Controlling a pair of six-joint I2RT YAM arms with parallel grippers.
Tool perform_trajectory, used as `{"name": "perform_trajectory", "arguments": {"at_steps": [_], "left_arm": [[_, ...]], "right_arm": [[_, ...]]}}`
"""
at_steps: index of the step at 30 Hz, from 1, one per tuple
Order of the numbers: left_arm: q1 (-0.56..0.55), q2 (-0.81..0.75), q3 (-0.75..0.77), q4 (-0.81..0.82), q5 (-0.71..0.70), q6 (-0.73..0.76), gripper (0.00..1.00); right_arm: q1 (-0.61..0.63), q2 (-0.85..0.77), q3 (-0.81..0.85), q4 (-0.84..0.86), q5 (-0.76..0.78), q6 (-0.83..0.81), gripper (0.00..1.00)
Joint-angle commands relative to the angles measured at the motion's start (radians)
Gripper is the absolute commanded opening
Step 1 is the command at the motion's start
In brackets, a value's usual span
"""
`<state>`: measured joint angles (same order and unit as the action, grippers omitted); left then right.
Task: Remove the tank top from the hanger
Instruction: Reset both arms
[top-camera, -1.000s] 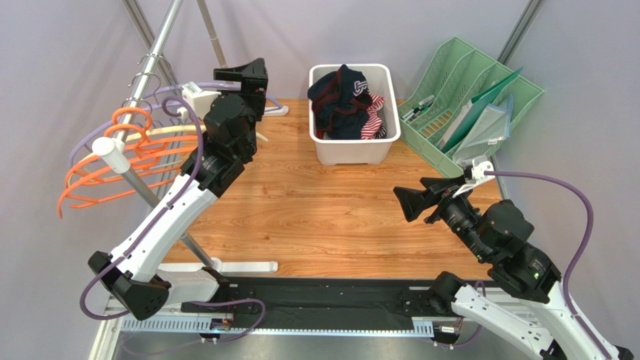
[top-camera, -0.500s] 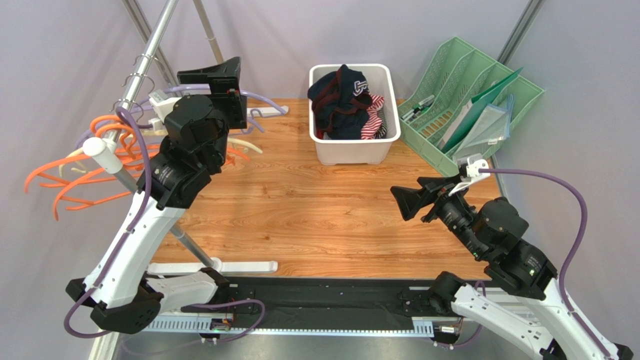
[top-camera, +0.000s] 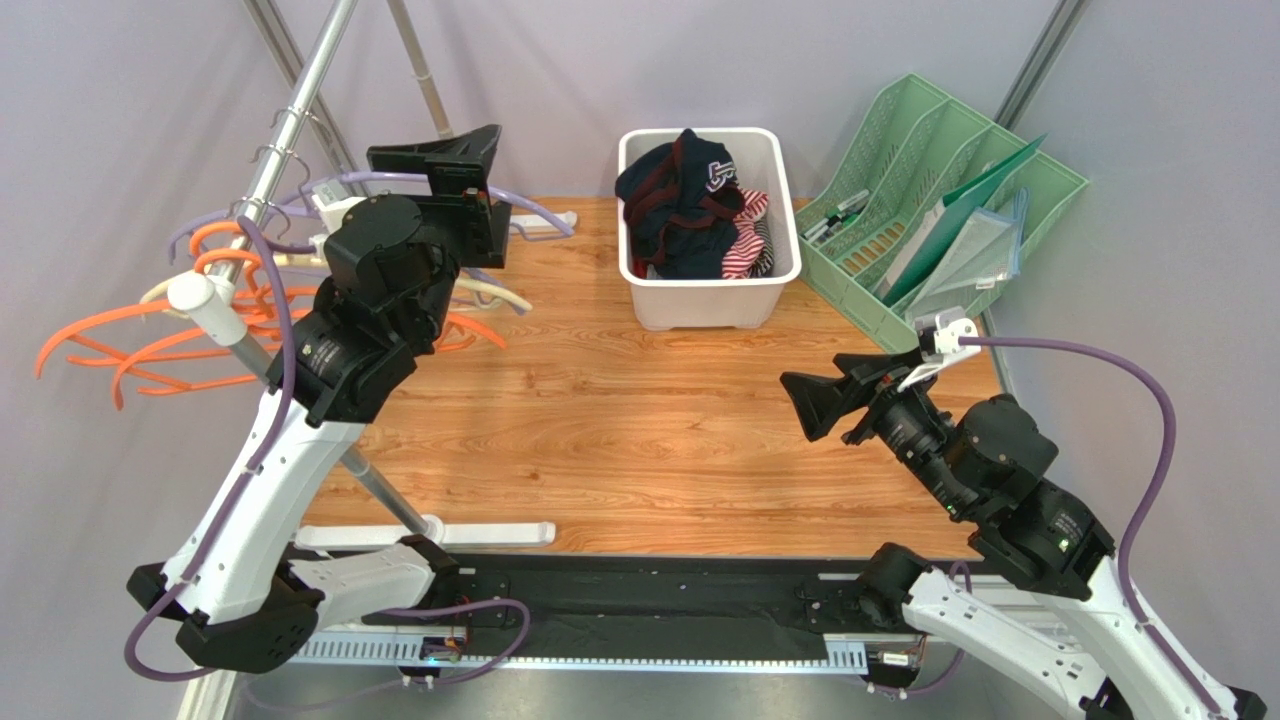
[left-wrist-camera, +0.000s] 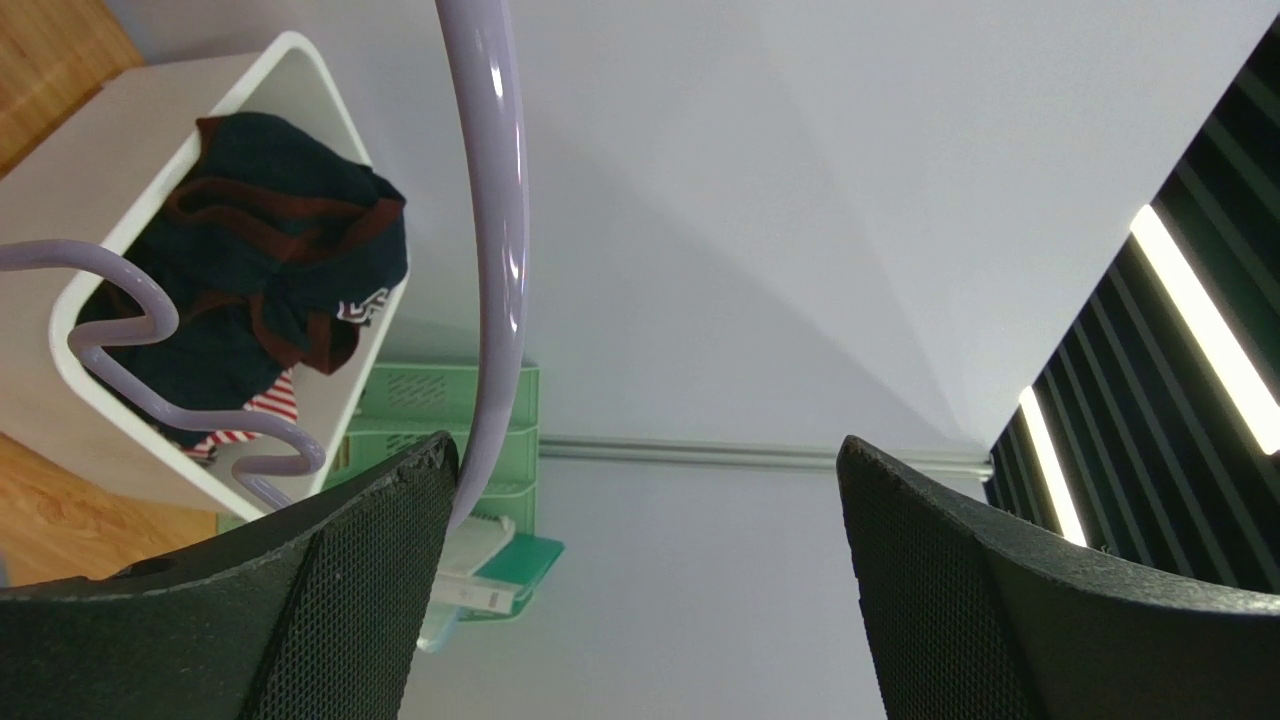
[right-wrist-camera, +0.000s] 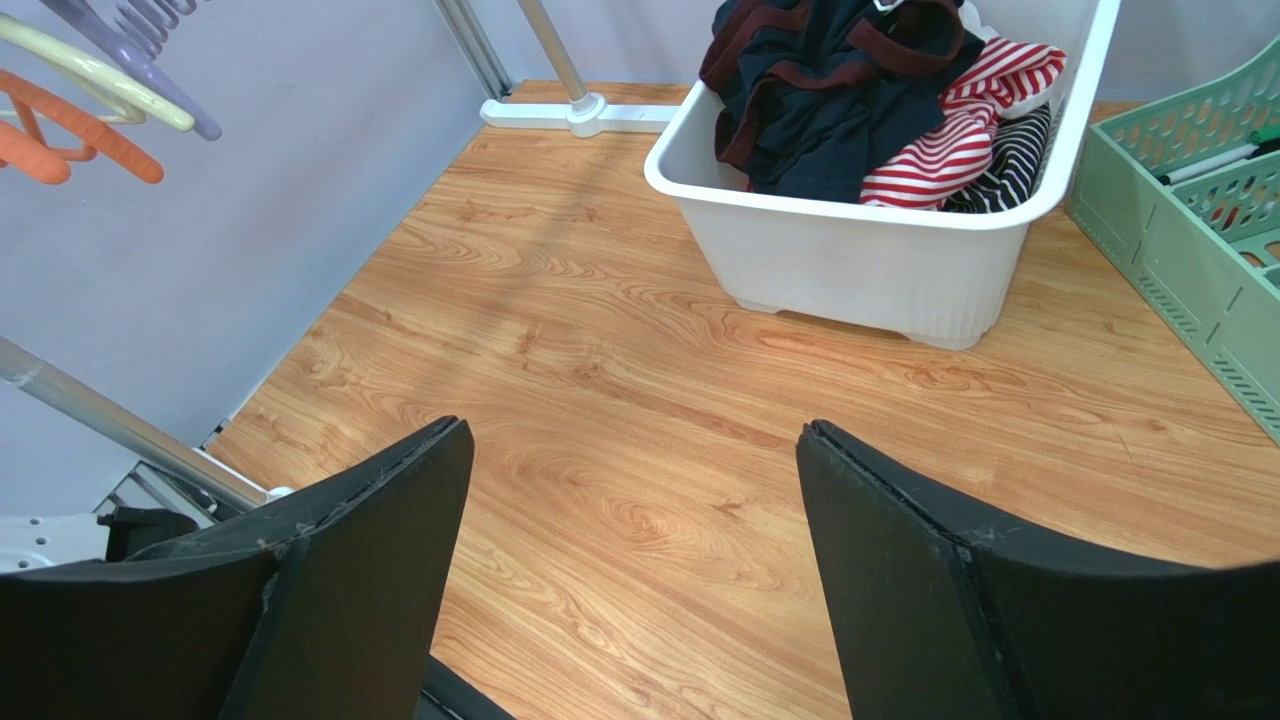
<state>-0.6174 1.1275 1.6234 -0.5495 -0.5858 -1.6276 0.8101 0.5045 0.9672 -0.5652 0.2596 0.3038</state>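
The tank top (top-camera: 684, 195), a dark navy garment edged in dark red, is seen lying on top of the heap in the white laundry basket (top-camera: 706, 300), at 12 o'clock on the wooden tabletop (top-camera: 631, 435). A small white print is carried on its cloth, but the letters are too small to be read. A red and white striped garment (top-camera: 747, 240) is tucked at its 4 o'clock side in the same basket.

The left gripper (top-camera: 466, 195) is raised at 10 o'clock, beside the clothes rail (top-camera: 286, 135) with its orange hangers (top-camera: 135, 338). Its jaws are spread wide apart. In the left wrist view a bare lilac hanger (left-wrist-camera: 493, 225) is seen passing between them, close along the inner face of one finger (left-wrist-camera: 361, 585); whether it is touched cannot be told.

The right gripper (top-camera: 834, 393) is held above the tabletop at 4 o'clock, well apart from the basket, and is pointed toward 10 o'clock. Its jaws are also wide apart, and only bare wood is seen between them.

A green desk organiser (top-camera: 932, 180) with folders and pens is placed at 2 o'clock; no writing on it can be read.
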Motion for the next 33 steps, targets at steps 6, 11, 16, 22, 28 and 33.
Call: {"name": "perform_trajectory", "arguments": {"at_steps": [6,11,16,22,28,33], "left_arm": [[-0.016,-0.035,-0.04,0.02,0.029,-0.002,0.99],[-0.022,-0.04,-0.051,0.022,0.079,-0.002,0.99],[-0.028,-0.022,-0.045,0.092,0.144,0.092,0.99],[-0.031,0.082,0.032,0.237,0.335,0.299,0.99],[-0.059,0.097,0.024,0.164,0.339,0.256,0.99],[-0.096,0.032,-0.043,0.116,0.166,0.262,0.99]], "right_arm": [[0.0,0.005,0.001,0.041,-0.003,0.014,0.85],[0.001,0.012,-0.005,0.045,-0.002,0.015,0.86],[0.001,0.014,-0.009,0.05,-0.002,0.018,0.86],[0.001,0.026,-0.012,0.056,-0.014,0.026,0.86],[0.001,0.031,-0.013,0.056,-0.017,0.031,0.86],[0.001,0.031,-0.013,0.057,-0.016,0.031,0.86]]}}
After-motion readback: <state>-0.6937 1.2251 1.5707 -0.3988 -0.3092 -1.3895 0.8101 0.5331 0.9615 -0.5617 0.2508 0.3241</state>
